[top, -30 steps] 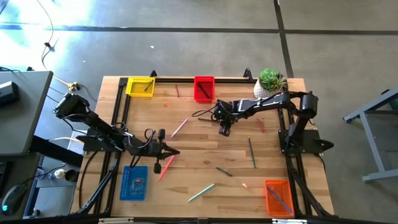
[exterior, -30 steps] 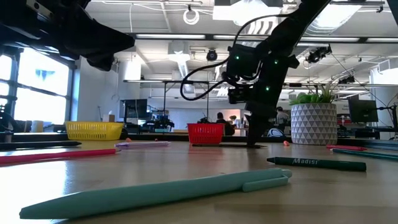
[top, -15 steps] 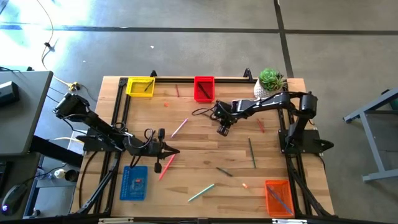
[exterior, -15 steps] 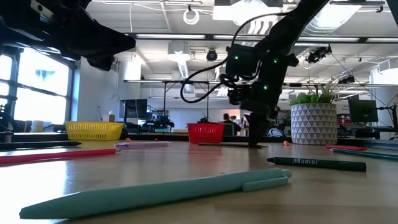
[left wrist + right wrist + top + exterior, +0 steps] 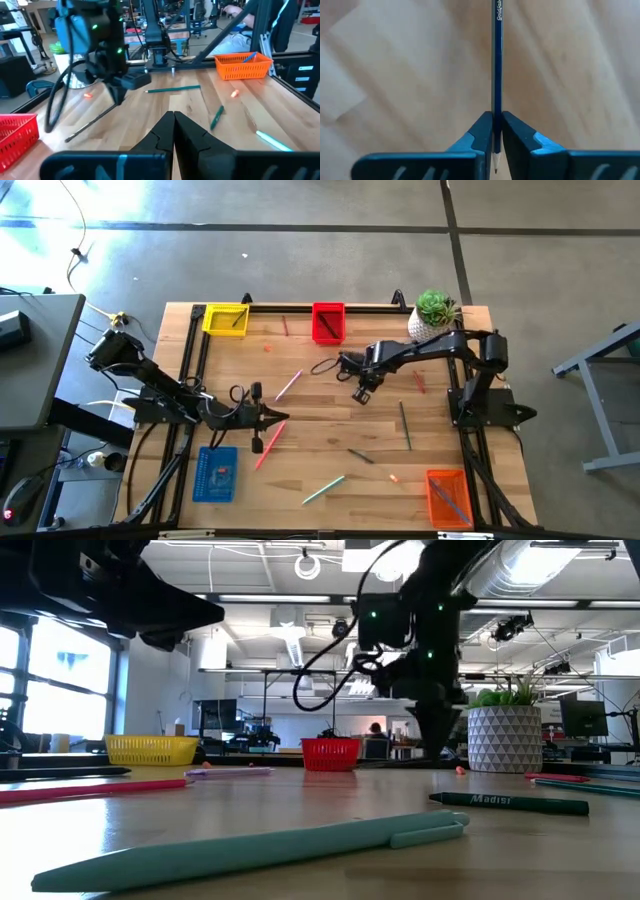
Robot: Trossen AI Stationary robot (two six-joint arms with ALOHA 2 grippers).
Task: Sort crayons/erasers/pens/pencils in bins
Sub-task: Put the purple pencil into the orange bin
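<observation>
Since a second ago the right end effector (image 5: 362, 394) has lifted off the desk (image 5: 330, 430) and swung slightly toward the right edge; in the low view it now hangs clear above the surface where before it reached down to it. Its fingers have closed in.

Right end effector: clamped on a dark blue pencil (image 5: 496, 65), pinched close to the sharpened tip, shaft running straight out ahead of the fingers. In the left wrist view the same pencil hangs slanted from that end effector, free end low, near or touching the wood; I cannot tell which. Pencil's long axis lies roughly along the diagonal toward the desk's far left corner.

Left end effector (image 5: 173, 131): fingers pressed together, empty, parked near the left edge beside the blue bin (image 5: 216, 473).

Outward from the grip: the red bin (image 5: 328, 322) sits at the far edge, nearest to the held pencil; the yellow bin (image 5: 226, 317) is at the far left corner, well apart; the orange bin (image 5: 447, 495) is at the near right corner. Red and yellow each hold a dark stick already.

Judgement: the right arm is the nearer one for the red bin. The pencil trails toward the red bin, so the carry needs more lift to clear the rim.

Loose on the desk: a teal pen (image 5: 324, 488), a green crayon (image 5: 405, 424), a pink pen (image 5: 288, 385).
</observation>
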